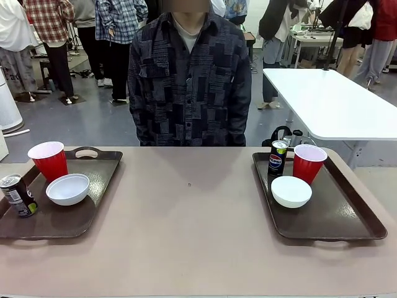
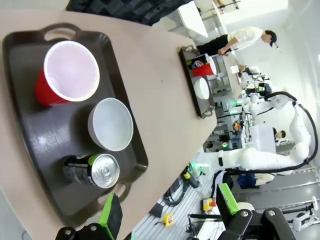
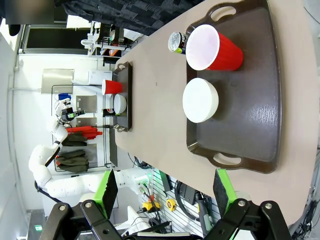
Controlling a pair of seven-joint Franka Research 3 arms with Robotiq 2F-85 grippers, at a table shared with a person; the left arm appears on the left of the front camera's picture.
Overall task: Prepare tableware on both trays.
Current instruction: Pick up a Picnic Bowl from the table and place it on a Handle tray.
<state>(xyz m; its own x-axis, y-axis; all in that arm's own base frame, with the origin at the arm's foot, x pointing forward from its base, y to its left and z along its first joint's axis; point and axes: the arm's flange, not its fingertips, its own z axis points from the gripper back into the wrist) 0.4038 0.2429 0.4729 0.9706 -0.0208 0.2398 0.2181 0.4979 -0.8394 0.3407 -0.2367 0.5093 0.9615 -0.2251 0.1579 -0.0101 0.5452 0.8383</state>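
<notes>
Looking down from above, I see both trays already hold their things. On my left tray [image 1: 93, 186] sit a red cup [image 1: 48, 160], a white bowl [image 1: 67, 189] and a dark can [image 1: 17, 195]. On my right tray [image 1: 347, 211] sit another red cup [image 1: 308, 162], another white bowl [image 1: 291, 191] and a second can [image 1: 277, 158]. All of them stand upright. Each tray has one of each kind, so I think the setting job is nearly done or all done.

My left end effector [image 2: 167, 212] is held back, short of the near end of the left tray with its green pads [image 2: 111, 216] wide apart and nothing between them. My right end effector [image 3: 165, 187] is held back from the right tray, also spread wide and holding nothing.

A person [image 1: 189, 81] stands at the far side of the table [image 1: 186, 217], with no hands over it.

If anything is left to do, I guess it is tidying. The left can stands close to the tray's rim at the near corner. To move it, I would have to come down over it, close gently on its thin sides, and take care not to bump the bowl just beside it.
</notes>
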